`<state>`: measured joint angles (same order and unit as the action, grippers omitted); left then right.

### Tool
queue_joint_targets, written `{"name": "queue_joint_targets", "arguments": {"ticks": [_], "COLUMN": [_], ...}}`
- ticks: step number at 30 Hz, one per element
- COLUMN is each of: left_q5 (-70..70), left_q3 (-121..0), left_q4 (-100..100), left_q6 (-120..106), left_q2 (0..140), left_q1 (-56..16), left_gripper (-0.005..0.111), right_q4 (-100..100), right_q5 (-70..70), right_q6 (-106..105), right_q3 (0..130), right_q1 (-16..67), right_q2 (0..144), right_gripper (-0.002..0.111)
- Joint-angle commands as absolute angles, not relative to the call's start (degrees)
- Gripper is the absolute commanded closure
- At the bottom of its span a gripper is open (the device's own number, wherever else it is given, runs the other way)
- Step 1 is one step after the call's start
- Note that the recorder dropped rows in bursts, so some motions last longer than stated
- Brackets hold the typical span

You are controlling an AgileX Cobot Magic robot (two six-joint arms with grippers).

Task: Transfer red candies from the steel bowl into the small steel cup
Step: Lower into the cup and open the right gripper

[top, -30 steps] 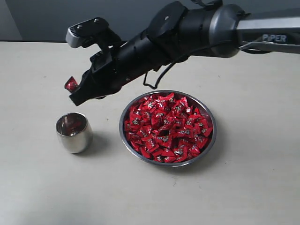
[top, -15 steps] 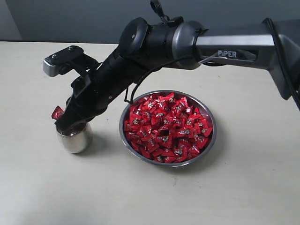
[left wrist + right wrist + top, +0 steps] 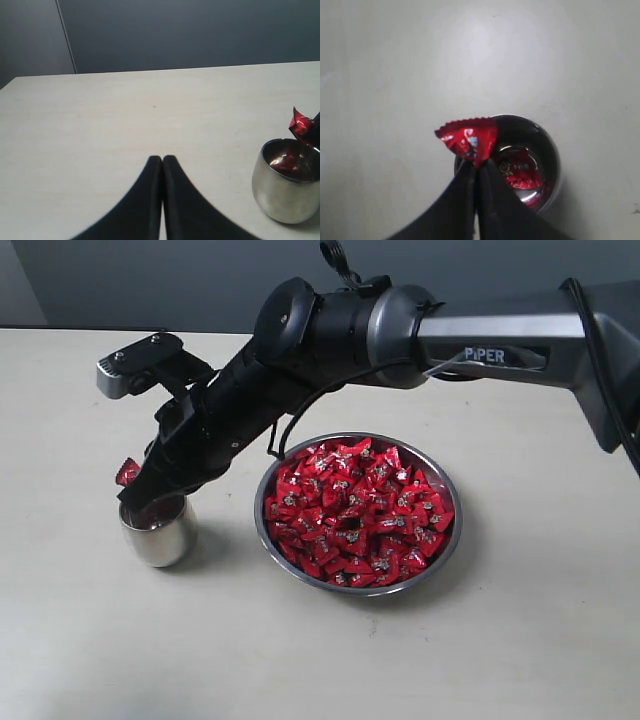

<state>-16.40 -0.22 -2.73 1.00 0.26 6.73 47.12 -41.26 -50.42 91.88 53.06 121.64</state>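
Jaws pinch red candy over steel cup (another inside).

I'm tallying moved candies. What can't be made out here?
- Count in the small steel cup: right wrist view, the right gripper and its held candy cover part of the inside; one candy in the cup shows.
- Exterior view: the gripper hides most of the cup's inside.
- Floor of the steel bowl: exterior view, the red candies cover it.
- Left wrist view: the frame edge cuts off the cup.
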Motion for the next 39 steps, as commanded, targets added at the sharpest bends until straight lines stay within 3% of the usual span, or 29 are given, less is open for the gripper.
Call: {"name": "queue_joint_targets", "arguments": {"ticks": [1, 26, 33, 39], "left_q5": [-16.3, -16.3, -16.3, -16.3], "left_q3": [0.0, 0.0, 0.0, 0.0], "left_q4": [-2.6, -2.6, -2.6, -2.6], "left_q6": [1.1, 1.1, 1.1, 1.1], "left_q2": [0.0, 0.0, 0.0, 0.0], "left_q1": [6.8, 6.8, 6.8, 6.8], "left_gripper": [0.106, 0.106, 0.106, 0.106], "right_q4": [46.9, 46.3, 46.3, 46.3], "right_q5": [-40.1, -41.8, -41.7, -41.6], "right_q6": [-50.3, -49.2, -49.2, -49.1], "right_q3": [92.3, 92.3, 92.3, 92.3], "right_q1": [53.1, 53.1, 53.1, 53.1], "right_q2": [121.5, 121.5, 121.5, 121.5], "right_gripper": [0.109, 0.108, 0.077, 0.074]}}
